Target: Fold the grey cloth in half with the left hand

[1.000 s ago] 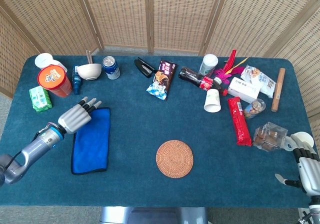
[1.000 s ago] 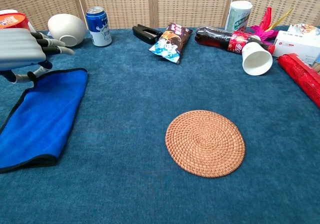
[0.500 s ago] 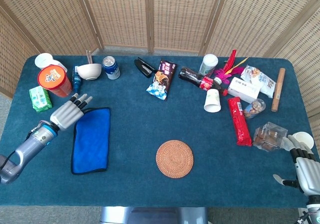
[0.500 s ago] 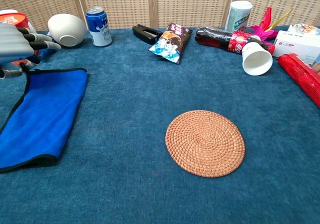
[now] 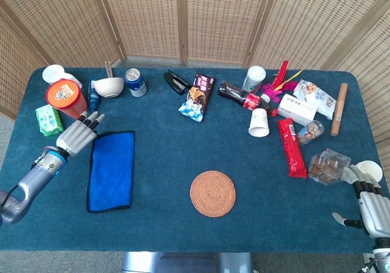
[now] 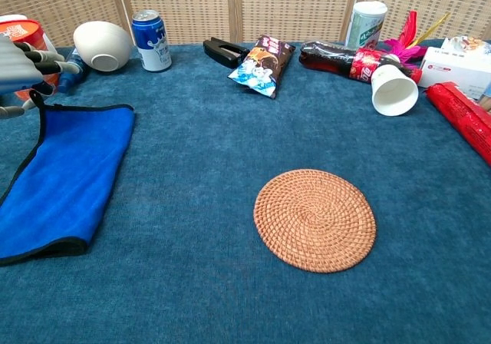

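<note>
Head view: cloth [image 5: 111, 170] lies flat at about 8 o'clock on the table [image 5: 183, 139], long and narrow, running 12 to 6. It reads blue with a dark trim, not grey, yet it is the only cloth out here, so it must be the one the task means.
Fold: chest view shows a doubled edge at the near end of the cloth [image 6: 65, 179], so my call is that it already lies folded in half.
Left hand: left hand [image 5: 77, 136] sits at 10 o'clock at the cloth's far corner, fingers straight, side by side, that corner still between thumb and finger. A second ago it hung over that corner; half a second ago it had slid outward; now it still has the fabric!
Contact: chest view has the hand [image 6: 23, 61] at the far left corner; the trim is lifted up to its fingers.
Meaning: that looks like a corner not yet released, so I judge the arm still at work on the cloth.
Right hand: right hand [image 5: 370, 198] hovers at 4 o'clock by the table's edge, fingers loosely apart, holding nothing, unmoved across the second.
Neighbours: orange tub [image 5: 66, 97] at 12 o'clock from the left hand, green pack [image 5: 49, 119] at 9, woven mat [image 5: 212, 193] well off at 3 o'clock from the cloth.
</note>
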